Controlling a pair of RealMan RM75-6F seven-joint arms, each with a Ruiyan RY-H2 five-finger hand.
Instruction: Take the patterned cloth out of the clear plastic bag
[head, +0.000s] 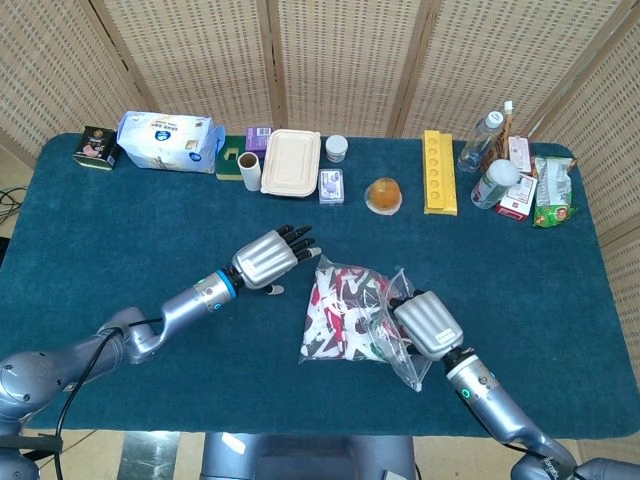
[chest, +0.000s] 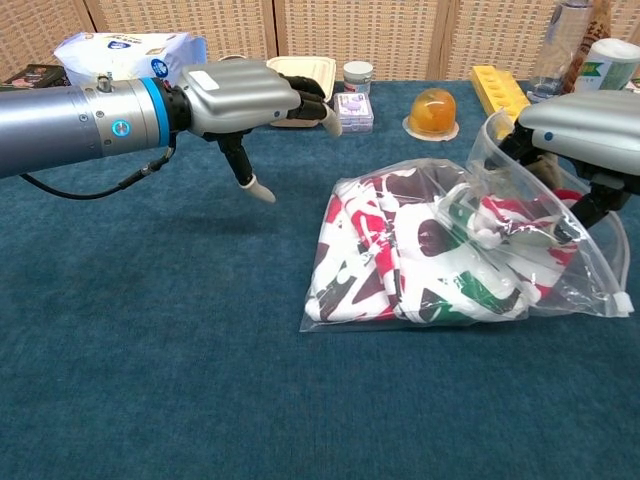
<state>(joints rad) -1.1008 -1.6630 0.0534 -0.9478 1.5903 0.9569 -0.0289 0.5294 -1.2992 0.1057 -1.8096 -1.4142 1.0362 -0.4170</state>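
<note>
We see the patterned cloth (chest: 400, 260) inside the clear bag (chest: 560, 270), lying on the blue table (head: 120, 230). Our right hand (head: 428, 326) reaches into the bag's open end. Our left hand (head: 265, 258) floats just left of the bag, fingers spread, holding nothing.

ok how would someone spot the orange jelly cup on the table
Look along the far edge of the blue table, at the row of small items. The jelly cup sits between a small purple box and a long yellow tray, the only round, translucent orange thing there.
</note>
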